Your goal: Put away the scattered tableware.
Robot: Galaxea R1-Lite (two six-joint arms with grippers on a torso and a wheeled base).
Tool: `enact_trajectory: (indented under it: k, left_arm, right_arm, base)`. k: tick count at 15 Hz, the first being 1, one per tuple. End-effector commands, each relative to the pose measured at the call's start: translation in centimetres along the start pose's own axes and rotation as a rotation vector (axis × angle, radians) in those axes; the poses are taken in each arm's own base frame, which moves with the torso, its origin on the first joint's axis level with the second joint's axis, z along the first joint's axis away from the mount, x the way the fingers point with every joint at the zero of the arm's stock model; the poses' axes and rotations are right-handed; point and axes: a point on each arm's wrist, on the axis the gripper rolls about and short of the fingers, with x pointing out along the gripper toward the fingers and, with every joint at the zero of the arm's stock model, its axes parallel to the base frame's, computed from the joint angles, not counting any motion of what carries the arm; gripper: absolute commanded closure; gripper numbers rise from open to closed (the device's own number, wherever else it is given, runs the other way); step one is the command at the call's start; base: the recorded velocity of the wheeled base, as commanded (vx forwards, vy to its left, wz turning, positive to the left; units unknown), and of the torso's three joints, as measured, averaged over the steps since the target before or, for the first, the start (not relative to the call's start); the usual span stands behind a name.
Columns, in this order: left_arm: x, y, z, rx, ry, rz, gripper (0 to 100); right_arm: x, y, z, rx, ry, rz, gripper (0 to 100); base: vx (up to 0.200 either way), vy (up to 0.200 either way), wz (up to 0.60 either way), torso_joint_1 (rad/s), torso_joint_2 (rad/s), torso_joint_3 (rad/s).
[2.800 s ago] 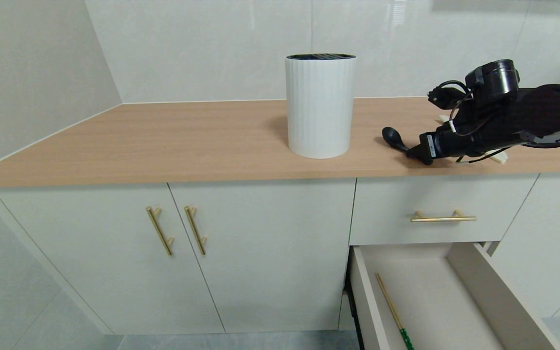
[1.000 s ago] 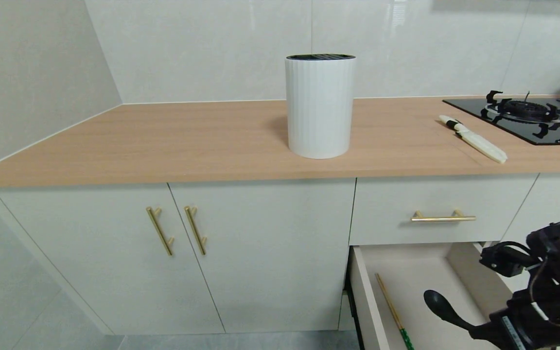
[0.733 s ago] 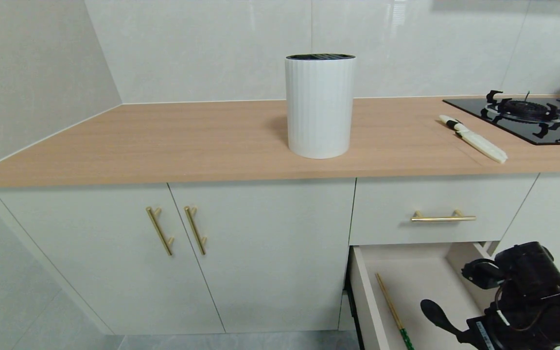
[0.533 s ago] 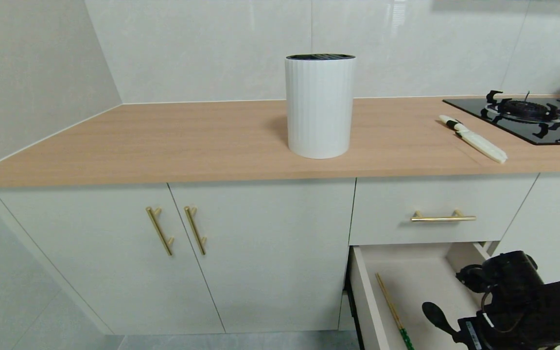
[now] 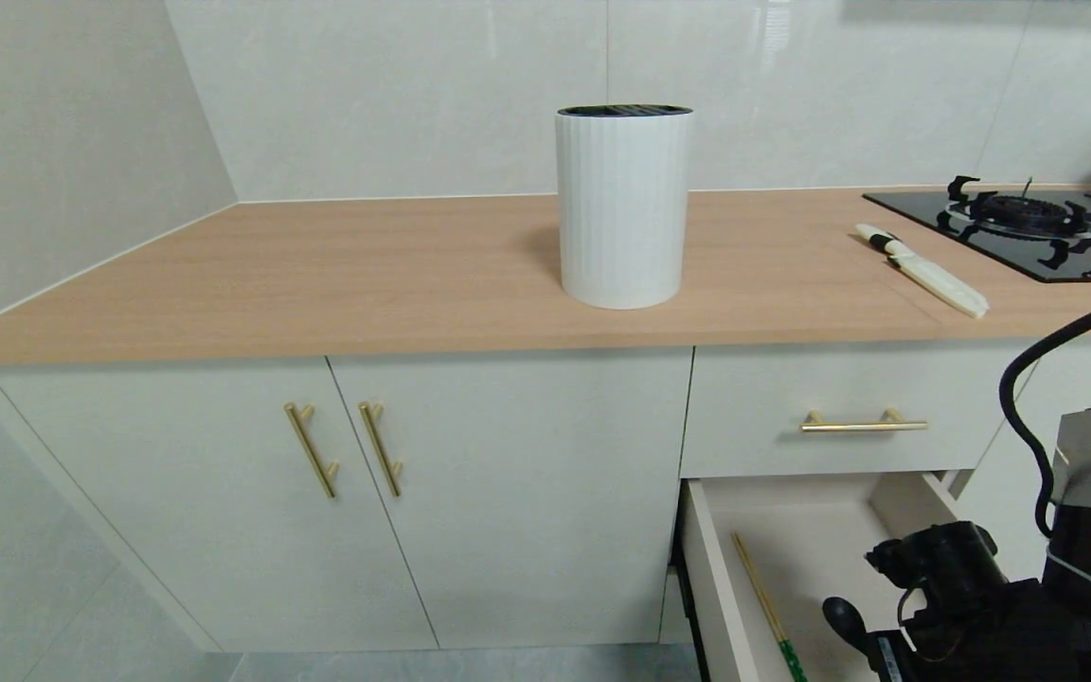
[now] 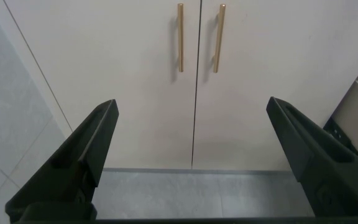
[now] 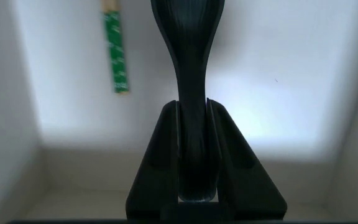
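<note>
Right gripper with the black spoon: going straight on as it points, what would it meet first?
Probably the bare floor of the open drawer, spoon first; the right gripper aims into it, clear of the chopsticks. Depth is unclear.

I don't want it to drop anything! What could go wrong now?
The spoon in the right hand hangs over the open drawer; let go too high, it may bounce or land on the chopsticks. The knife lies near the counter edge, so a passing arm might knock it off.
</note>
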Motion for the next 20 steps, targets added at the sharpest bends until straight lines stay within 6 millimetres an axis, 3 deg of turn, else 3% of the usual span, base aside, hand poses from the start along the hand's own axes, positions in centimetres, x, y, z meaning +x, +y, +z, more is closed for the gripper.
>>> enact_trajectory:
  k: [1, 7, 20]
  left_arm:
    - [0.0, 0.0, 0.0, 0.000, 0.000, 0.001, 0]
    - [0.0, 0.0, 0.0, 0.000, 0.000, 0.001, 0]
    - [0.0, 0.0, 0.0, 0.000, 0.000, 0.001, 0]
  right_arm:
    - [0.8, 0.0, -0.6, -0.006, 0.031, -0.027, 100]
    - [2.1, 0.6, -0.8, -0.027, -0.021, -0.076, 100]
    - [2.2, 0.6, -0.7, -0.023, -0.033, -0.074, 100]
  base:
    - [0.000, 0.000, 0.00, 0.000, 0.00, 0.000]
    - [0.000, 0.000, 0.00, 0.000, 0.00, 0.000]
    - [0.000, 0.000, 0.00, 0.000, 0.00, 0.000]
